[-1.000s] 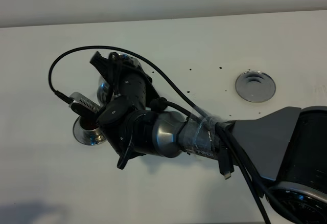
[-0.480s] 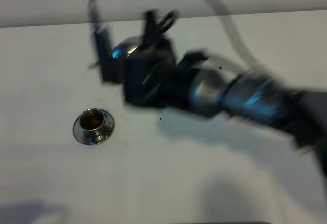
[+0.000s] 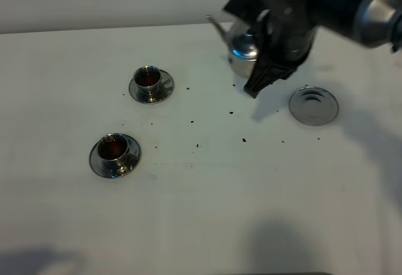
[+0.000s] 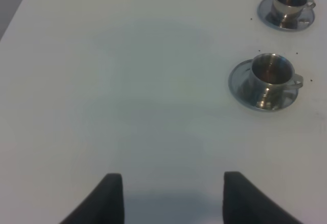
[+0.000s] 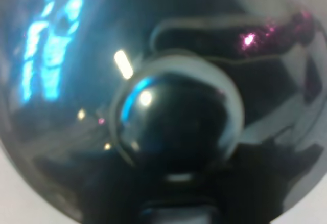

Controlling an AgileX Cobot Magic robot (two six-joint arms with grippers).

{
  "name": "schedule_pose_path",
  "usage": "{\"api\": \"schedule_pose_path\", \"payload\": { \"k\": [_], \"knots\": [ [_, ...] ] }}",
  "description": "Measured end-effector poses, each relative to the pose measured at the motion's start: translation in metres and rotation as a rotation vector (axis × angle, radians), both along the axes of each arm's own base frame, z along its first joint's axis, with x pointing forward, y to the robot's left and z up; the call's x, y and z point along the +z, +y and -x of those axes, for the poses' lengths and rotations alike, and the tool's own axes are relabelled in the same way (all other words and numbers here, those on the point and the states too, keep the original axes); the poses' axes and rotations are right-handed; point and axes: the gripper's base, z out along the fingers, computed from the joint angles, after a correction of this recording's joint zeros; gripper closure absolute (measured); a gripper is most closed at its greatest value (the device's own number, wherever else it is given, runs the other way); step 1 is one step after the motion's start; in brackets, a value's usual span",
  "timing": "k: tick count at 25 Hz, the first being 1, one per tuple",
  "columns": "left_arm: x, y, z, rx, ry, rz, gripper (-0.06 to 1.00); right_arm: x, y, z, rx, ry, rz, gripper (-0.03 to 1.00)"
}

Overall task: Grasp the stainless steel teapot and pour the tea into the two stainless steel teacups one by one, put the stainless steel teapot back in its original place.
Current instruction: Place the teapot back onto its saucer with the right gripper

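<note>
Since a second ago my right arm has swung off the two cups, from the left side of the counter (image 3: 201, 212) up to the far right, taking the stainless steel teapot (image 3: 242, 48) with it, so both cups are uncovered now. My right tool (image 3: 271, 49) is clenched on the teapot, held above the counter near the far edge, thin spout pointing left; exact grip point is hidden behind the dark wrist. Right wrist view is filled by the pot's shiny rounded body (image 5: 163, 101) and nothing else is readable there. The flat steel disc (image 3: 313, 105) lies bare on the counter just right of and nearer than the pot, nothing on it, my arm's shadow beside it. The far teacup (image 3: 149, 81) and near teacup (image 3: 114, 151) each sit upright on a saucer on the left, well apart from the pot, both showing reddish-brown tea (image 3: 114, 147) inside. Dark specks (image 3: 244, 140) are scattered on the counter between cups and disc. My left tool (image 4: 167, 198) hangs over bare counter with its fingers spread and nothing between them, the near cup (image 4: 270, 78) and far cup (image 4: 289, 5) ahead of it, nothing between it and them.
</note>
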Motion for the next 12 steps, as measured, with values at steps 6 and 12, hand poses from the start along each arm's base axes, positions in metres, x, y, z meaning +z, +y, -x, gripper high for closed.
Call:
{"api": "schedule_pose_path", "payload": {
  "k": [6, 12],
  "knots": [
    [0.0, 0.0, 0.0, -0.001, 0.0, -0.001, 0.47, -0.003, -0.034, -0.012, -0.108, 0.127, -0.117, 0.79],
    [0.0, 0.0, 0.0, -0.001, 0.0, -0.001, 0.47, -0.004, -0.028, -0.004, -0.096, 0.242, -0.21, 0.79]
  ]
}}
